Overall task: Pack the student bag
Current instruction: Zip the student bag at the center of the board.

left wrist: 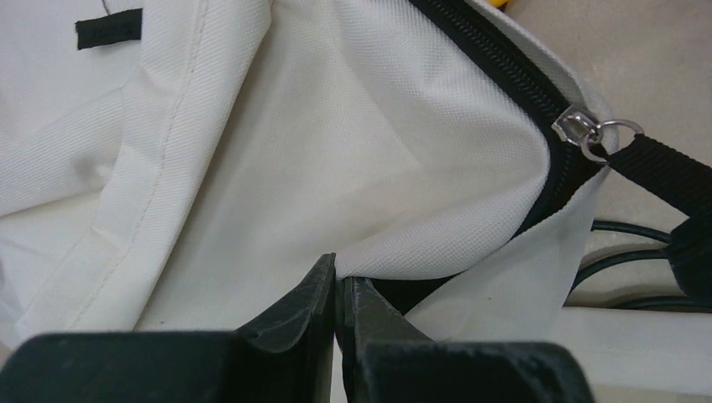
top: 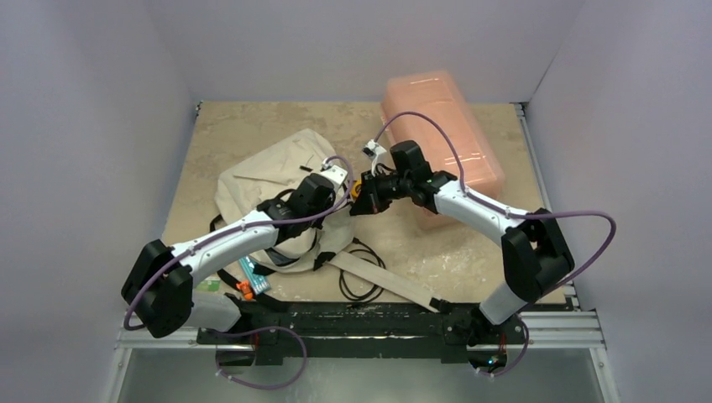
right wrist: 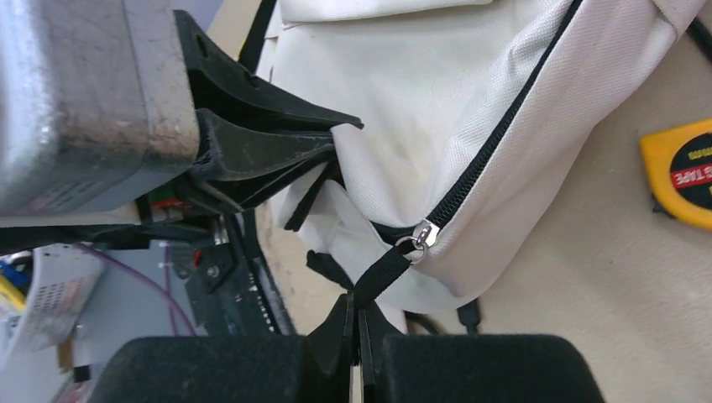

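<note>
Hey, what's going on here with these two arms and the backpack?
The two arms are working on the zipper of the student bag. The left hand pinches the cream fabric beside the zipper, while the right hand is shut on the black pull strap hooked to the slider. Most of the zipper in view is closed. A yellow tape measure lies on the table beside the bag.
</note>
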Robot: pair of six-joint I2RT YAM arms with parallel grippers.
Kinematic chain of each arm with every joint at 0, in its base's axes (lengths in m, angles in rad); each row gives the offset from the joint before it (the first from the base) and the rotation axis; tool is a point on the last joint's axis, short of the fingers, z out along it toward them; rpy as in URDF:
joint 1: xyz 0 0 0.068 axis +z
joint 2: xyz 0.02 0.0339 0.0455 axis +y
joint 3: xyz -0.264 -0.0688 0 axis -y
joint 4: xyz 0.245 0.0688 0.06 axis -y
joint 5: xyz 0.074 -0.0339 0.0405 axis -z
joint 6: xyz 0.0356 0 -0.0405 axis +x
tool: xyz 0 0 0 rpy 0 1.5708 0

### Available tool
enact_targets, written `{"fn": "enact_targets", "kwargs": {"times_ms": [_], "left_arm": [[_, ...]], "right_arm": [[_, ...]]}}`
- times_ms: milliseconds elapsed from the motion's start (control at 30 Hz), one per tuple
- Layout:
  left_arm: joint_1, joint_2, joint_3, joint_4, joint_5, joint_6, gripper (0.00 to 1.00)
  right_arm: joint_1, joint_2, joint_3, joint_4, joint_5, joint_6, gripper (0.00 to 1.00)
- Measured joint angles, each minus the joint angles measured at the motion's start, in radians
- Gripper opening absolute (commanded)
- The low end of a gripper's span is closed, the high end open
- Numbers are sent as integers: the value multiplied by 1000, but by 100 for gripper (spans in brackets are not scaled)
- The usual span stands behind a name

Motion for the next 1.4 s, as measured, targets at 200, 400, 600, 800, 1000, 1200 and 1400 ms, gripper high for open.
{"fn": "enact_targets", "kwargs": {"times_ms": [200,400,600,800,1000,1200,1400], "left_arm": [[21,-6,5,-19,198,-2,26],[59,-138,-18,-84,401,-164,76],[61,-340,35,-164,483,-378,76],[63,-350,58,-175,546,-527,67],[63,-271,56,-141,568,-552,60],[63,-208,87,-124,527,-555,64],[63,-225,87,-96,493,-557,62]], "right_arm": [[-8,-62,-92,98,-121,193,0],[-6,-111,-230,267,-161,408,16],[14,-112,-117,116,-185,279,58],[15,-178,-7,-131,-87,95,66],[-42,-227,35,-191,99,101,66],[-38,1,187,-190,287,120,68],[6,142,196,-195,345,136,54]]}}
